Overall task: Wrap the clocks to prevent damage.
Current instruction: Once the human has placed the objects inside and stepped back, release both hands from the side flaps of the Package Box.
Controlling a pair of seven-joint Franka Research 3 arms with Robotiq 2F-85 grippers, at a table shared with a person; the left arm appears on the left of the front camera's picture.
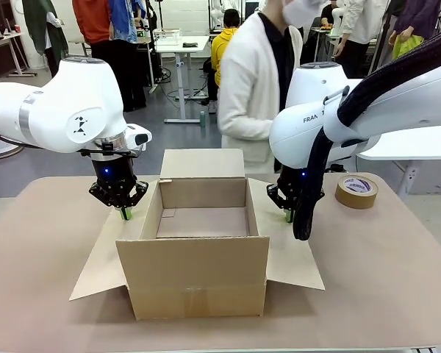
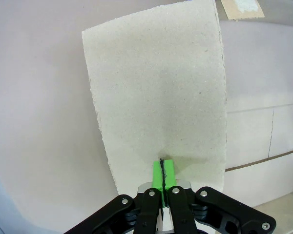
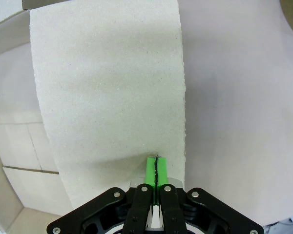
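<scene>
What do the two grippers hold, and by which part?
Nothing: left gripper and right gripper are shut and empty, over the side flaps of the cardboard box.

Box (image 1: 195,276): matt brown cardboard; flap (image 2: 156,97) face grainy and rough-fibred, with ragged edges. Bench (image 1: 382,279): smooth matt beige surface. Tape roll (image 1: 356,191): brown paper; left arm shell (image 1: 66,107): glossy white plastic.

the box (image 1: 195,276) stands mid-table with its top uncovered; entry from above is free. the back flap (image 1: 203,163) leans outward and leaves open entry from the far side, where the person (image 1: 250,81) stands. the left gripper (image 1: 125,213) stands over the splayed left flap (image 1: 103,265), the right gripper (image 1: 288,215) over the right flap (image 1: 294,257). the table (image 1: 397,279) right of the box is free up to the tape roll (image 1: 356,191).
</scene>
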